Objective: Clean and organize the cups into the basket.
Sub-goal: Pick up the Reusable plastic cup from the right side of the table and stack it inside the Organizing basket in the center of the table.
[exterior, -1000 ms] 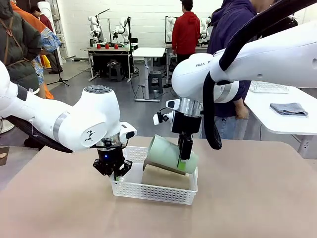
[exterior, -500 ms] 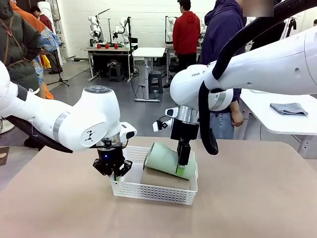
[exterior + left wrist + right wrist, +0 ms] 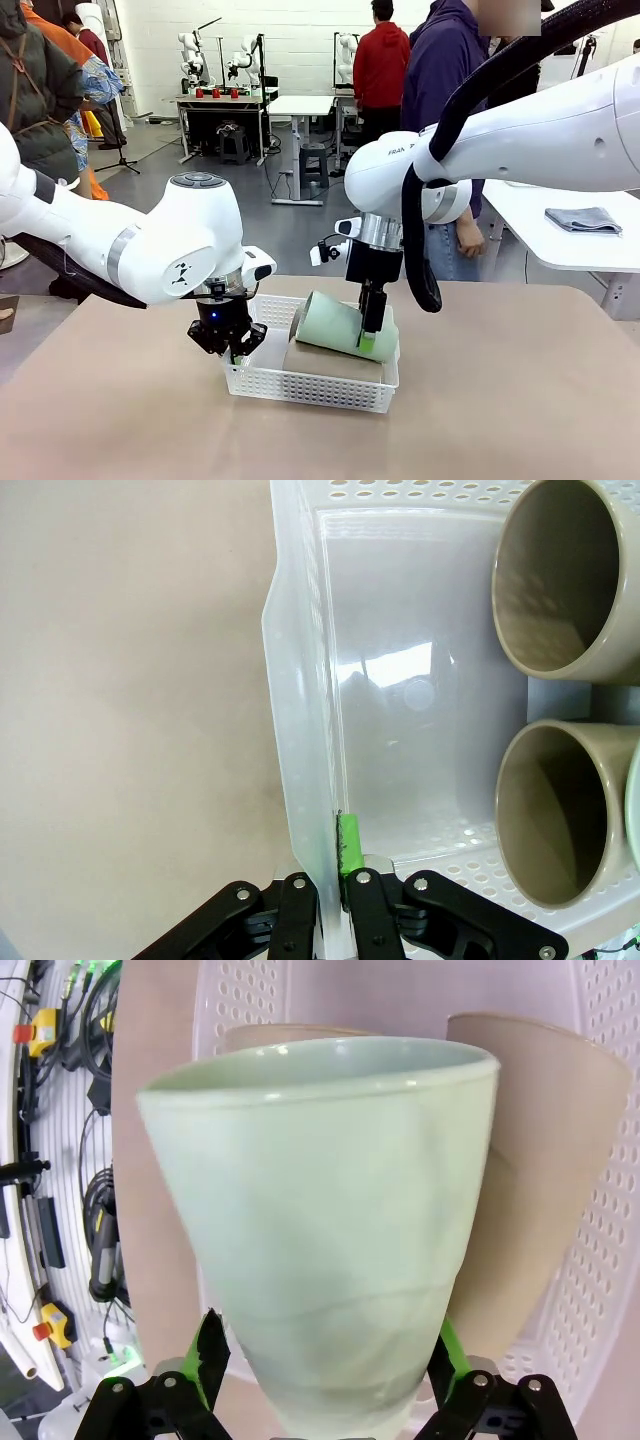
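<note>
The white basket (image 3: 300,388) sits mid-table. Two beige cups (image 3: 570,575) (image 3: 560,820) lie side by side in it, mouths toward its left end. The mint green cup (image 3: 335,325) lies tilted on top of the beige cups (image 3: 330,362). My right gripper (image 3: 370,345) reaches down over the mint cup's base end. Its fingers straddle the mint cup (image 3: 330,1230) and stand open, just off its sides. My left gripper (image 3: 232,352) is shut on the basket's left end wall (image 3: 300,730), one green pad (image 3: 350,845) inside the wall.
A person in a dark hoodie (image 3: 445,90) stands at the table's far side. A second white table (image 3: 570,230) with a folded grey cloth (image 3: 583,219) is at the right. Bare tabletop (image 3: 520,400) surrounds the basket.
The right gripper lowered the mint cup onto the beige cups and its fingers have spread off it. The left gripper has not moved.
</note>
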Controlling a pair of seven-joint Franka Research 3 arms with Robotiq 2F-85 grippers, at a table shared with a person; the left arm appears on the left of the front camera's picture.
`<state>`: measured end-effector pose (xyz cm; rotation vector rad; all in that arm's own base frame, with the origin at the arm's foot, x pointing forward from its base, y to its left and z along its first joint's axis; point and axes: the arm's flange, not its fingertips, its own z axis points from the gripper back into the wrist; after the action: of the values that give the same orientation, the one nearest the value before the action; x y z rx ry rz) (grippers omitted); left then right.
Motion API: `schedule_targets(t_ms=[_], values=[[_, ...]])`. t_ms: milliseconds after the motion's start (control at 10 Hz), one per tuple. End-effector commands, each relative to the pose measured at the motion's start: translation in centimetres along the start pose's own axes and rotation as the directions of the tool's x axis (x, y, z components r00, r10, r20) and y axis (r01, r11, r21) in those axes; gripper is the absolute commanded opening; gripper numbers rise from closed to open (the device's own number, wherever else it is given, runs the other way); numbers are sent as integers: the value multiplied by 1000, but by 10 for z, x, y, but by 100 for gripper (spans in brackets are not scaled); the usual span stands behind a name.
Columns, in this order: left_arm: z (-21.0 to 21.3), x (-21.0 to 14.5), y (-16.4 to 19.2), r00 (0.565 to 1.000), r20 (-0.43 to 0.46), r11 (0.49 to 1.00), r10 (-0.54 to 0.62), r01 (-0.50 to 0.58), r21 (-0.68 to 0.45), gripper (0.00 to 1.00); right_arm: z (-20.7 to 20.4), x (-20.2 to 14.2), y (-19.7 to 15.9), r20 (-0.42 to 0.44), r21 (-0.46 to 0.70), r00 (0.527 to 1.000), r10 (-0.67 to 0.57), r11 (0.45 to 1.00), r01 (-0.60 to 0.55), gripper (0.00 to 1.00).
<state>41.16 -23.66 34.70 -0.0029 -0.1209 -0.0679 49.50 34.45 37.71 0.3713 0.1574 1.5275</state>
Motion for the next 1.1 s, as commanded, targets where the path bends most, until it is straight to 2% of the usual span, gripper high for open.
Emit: schedule_targets(t_ms=[0,300,600,700,1000], values=[[2,0,0,1000,7,1000,-2,2,2,0,3,-3,9,14,-25,999,40,999,-40,100],[2,0,0,1000,7,1000,-2,2,2,0,14,-5,46,111,-69,982,156,986,-149,100],[2,0,0,1000,7,1000,-2,2,2,0,51,-35,86,265,-166,930,256,962,-217,100],[2,0,0,1000,7,1000,-2,2,2,0,64,-51,90,335,-208,904,267,956,-205,100],[2,0,0,1000,7,1000,-2,2,2,0,61,-63,71,384,-185,897,221,970,-160,100]])
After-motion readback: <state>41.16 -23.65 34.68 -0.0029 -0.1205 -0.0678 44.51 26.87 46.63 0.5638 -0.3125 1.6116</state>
